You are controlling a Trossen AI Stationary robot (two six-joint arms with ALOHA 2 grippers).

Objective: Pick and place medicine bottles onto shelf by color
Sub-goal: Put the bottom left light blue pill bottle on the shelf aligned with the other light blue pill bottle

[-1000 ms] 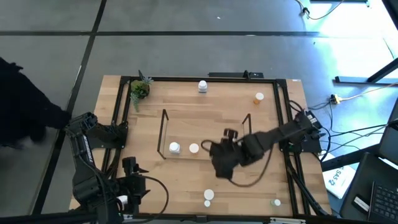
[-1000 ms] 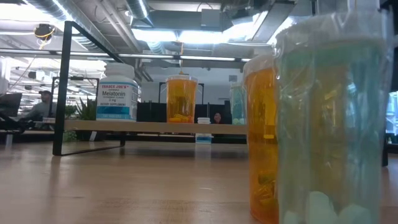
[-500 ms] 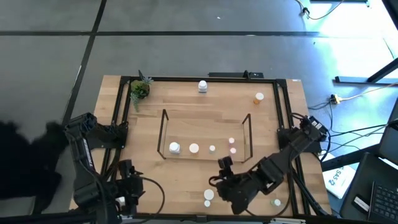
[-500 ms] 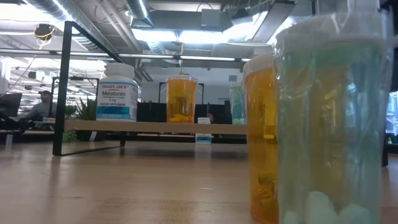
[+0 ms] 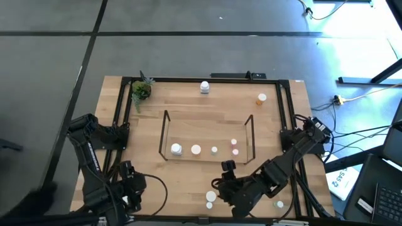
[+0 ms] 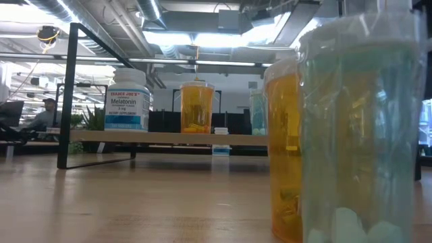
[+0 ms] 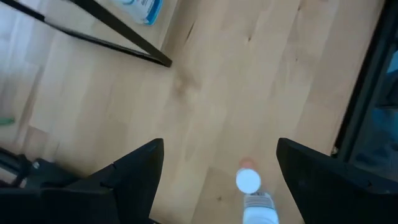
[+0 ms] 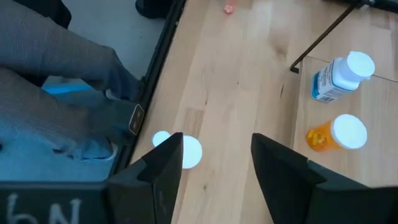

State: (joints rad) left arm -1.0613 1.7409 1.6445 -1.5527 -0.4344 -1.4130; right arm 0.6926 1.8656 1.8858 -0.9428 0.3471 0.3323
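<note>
The shelf [image 5: 207,135] stands mid-table. On its near side stand a white bottle [image 5: 176,149], an orange one [image 5: 196,149], a tiny one [image 5: 214,149] and two pink ones [image 5: 234,150]. Two white-capped bottles [image 5: 210,199] stand at the near edge, and a teal one [image 5: 278,204] to their right. A white bottle [image 5: 205,86] and an orange one [image 5: 261,98] stand at the far side. My right gripper [image 5: 221,179] hangs open just right of the near pair [image 8: 189,151]. My left gripper [image 5: 130,179] hangs open at the near left, aimed at a white bottle and a pink one there.
A small green potted plant [image 5: 141,91] stands at the far left corner. A black frame [image 5: 286,119] edges the table. In the low view an orange bottle [image 6: 287,148] and a teal bottle [image 6: 358,135] stand close to the camera. A person's legs [image 8: 56,93] show beyond the near edge.
My right gripper has swung from over the shelf's near right part toward the table's near edge, turning as it went, and has then stopped beside the near pair of bottles. The pink bottles on the shelf have come into sight. My left gripper has sunk a little.
</note>
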